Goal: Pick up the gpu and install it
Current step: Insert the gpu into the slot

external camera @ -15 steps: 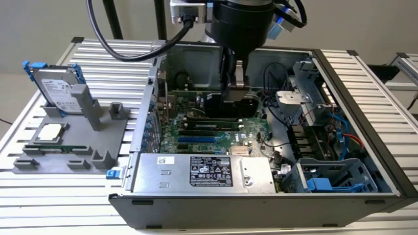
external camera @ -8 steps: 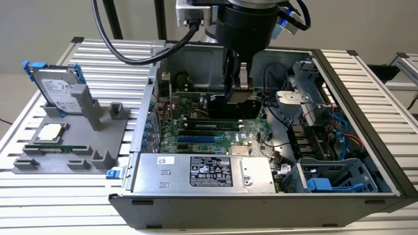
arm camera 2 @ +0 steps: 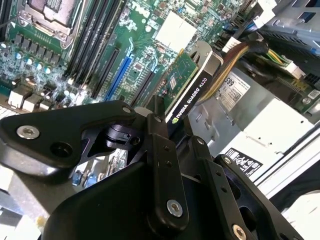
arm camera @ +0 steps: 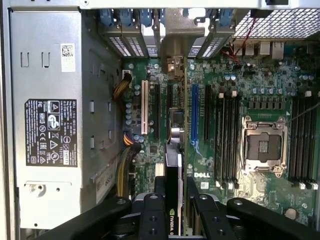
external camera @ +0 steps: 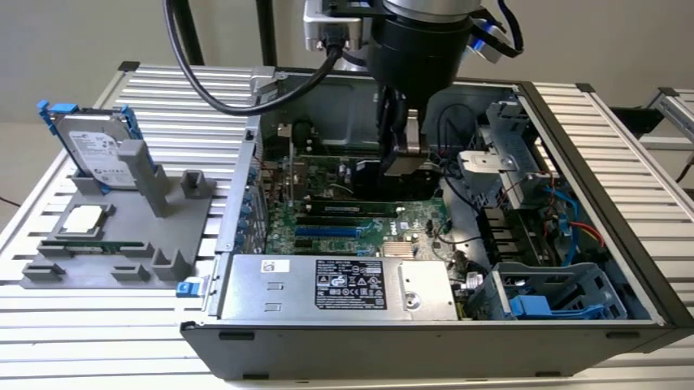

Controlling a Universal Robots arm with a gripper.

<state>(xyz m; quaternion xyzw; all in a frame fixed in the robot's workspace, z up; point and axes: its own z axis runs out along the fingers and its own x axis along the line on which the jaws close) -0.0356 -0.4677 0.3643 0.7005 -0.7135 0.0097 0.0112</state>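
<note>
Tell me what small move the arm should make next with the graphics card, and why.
Probably a slow, straight push down toward the motherboard. The claw is shut on the gpu, which is held on edge inside the open computer case, running along the expansion slots beside the blue slot. Whether its edge is seated yet, I cannot tell.

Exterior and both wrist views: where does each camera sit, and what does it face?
Exterior view: off the arm, above, looking down into the open computer case; shows the arm and gripper.
First wrist view: on the wrist, facing the motherboard past the fingers.
Second wrist view: on the wrist, looking obliquely along the held gpu.
Shared: both wrist views show gpu, motherboard and power supply.
</note>
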